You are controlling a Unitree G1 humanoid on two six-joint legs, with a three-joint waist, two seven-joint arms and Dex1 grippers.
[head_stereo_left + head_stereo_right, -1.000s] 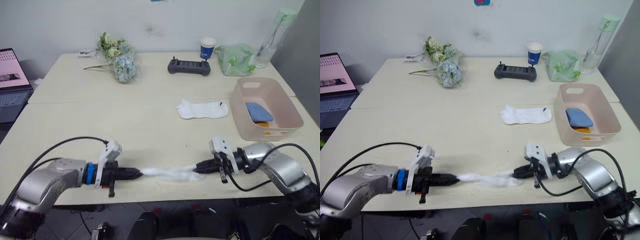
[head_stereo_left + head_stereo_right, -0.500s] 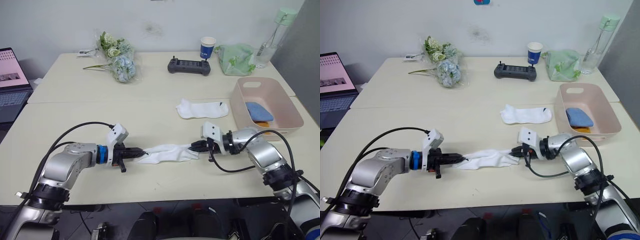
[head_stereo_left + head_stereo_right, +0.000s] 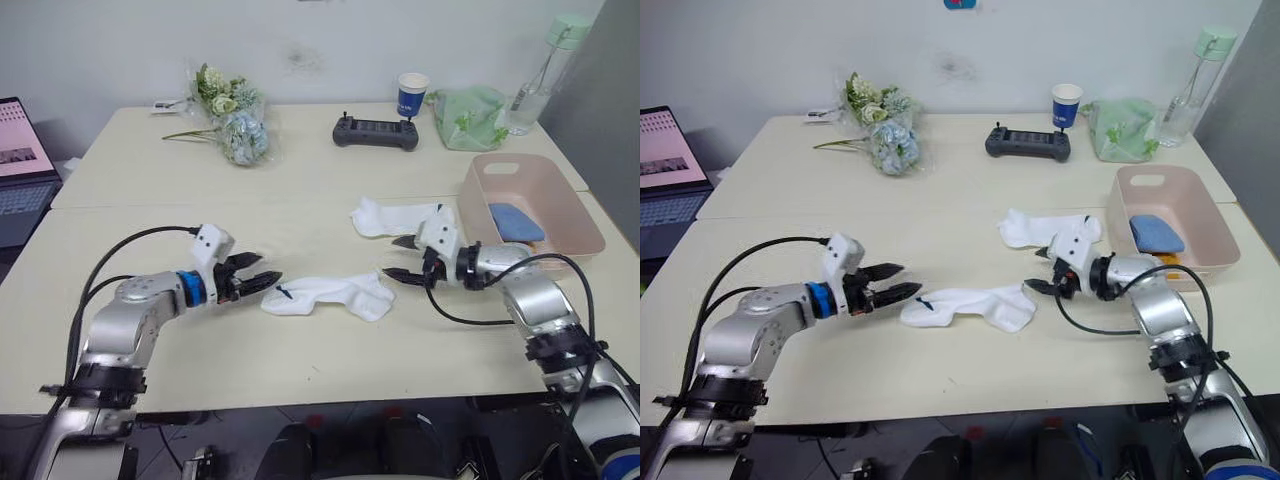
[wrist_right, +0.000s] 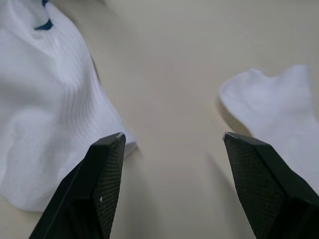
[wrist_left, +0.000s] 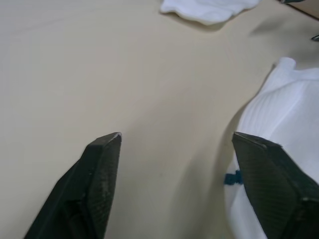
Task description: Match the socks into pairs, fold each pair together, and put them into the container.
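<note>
Both the left gripper (image 3: 258, 283) and right gripper (image 3: 399, 257) stand open, flanking the near white sock (image 3: 325, 296) on the table (image 3: 300, 205). We should align it squarely with the far white sock (image 3: 398, 217) before folding.

Near sock (image 3: 330, 296) between both pincers, second sock (image 3: 390, 217) behind, container (image 3: 575, 215) right

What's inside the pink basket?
Inside the pink basket lies a folded light blue sock bundle, with a bit of orange sock peeking out beneath it. The near wall of the basket hides whatever else sits at the bottom.
</note>
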